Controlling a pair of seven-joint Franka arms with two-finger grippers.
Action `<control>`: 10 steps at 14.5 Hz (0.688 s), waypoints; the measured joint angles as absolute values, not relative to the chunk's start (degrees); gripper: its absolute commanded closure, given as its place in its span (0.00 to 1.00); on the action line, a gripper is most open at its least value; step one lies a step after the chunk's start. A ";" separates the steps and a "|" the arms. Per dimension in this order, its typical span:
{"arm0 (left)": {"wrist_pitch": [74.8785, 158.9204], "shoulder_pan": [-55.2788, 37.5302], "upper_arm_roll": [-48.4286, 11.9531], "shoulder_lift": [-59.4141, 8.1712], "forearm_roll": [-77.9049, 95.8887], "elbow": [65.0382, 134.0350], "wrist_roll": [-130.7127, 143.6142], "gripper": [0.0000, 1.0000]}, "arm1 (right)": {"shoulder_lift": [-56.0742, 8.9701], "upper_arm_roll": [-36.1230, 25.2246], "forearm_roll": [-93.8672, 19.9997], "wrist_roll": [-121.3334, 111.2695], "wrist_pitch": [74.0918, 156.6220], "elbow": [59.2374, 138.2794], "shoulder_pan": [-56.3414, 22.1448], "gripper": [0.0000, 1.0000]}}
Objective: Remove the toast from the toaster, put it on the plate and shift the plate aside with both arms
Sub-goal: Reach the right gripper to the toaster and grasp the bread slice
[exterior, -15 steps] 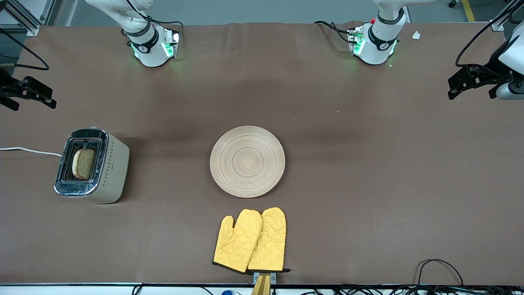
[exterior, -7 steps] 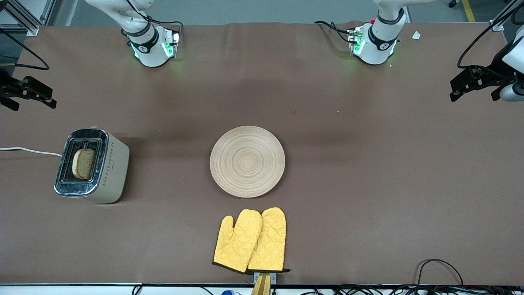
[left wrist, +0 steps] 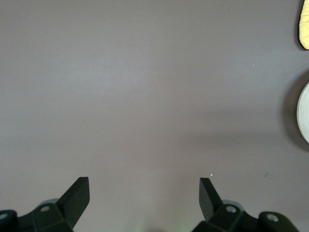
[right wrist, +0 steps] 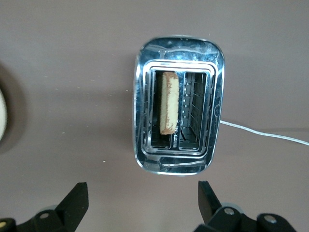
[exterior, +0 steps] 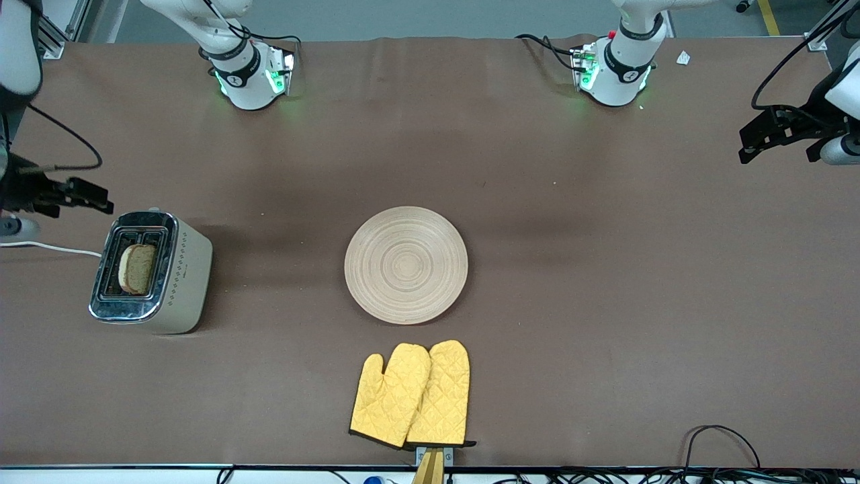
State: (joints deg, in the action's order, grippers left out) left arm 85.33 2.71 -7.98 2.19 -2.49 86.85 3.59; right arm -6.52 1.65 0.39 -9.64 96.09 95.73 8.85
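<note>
Covering the whole table (exterior: 605, 302) is a plain brown cloth, with grey floor showing above the arms' bases and black cables trailing along the edge nearest the front camera. The plate (exterior: 406, 265) lies bare at the middle of the table. Nearer the front camera, just apart from the plate's rim, a pair of yellow quilted oven mitts (exterior: 411, 394) lies flat, one overlapping the other. Toward the right arm's end stands a cream toaster (exterior: 151, 271) with a chrome top, its white cord (exterior: 47, 247) running off the table's edge. The toast (exterior: 137, 268) stands upright in one of the toaster's two slots; the other slot is empty. The right gripper (right wrist: 143, 203) hangs in the air just beside the toaster, its fingers spread wide and holding nothing, the toaster's top in full sight of its wrist view. The left gripper (left wrist: 144, 198) hovers over bare cloth at the left arm's end, well apart from the plate, fingers wide and empty. Nothing lies between either gripper and the plate.
</note>
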 measured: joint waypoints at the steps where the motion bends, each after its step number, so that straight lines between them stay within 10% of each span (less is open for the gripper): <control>1: 85.31 2.71 -7.98 2.18 -2.49 86.85 3.59 0.00 | -8.60 1.64 0.39 -9.72 97.28 95.76 9.34 0.00; 10: 85.28 2.90 -7.70 2.12 -2.49 86.79 3.59 0.00 | -20.37 1.80 0.39 -9.80 102.50 95.71 9.51 0.08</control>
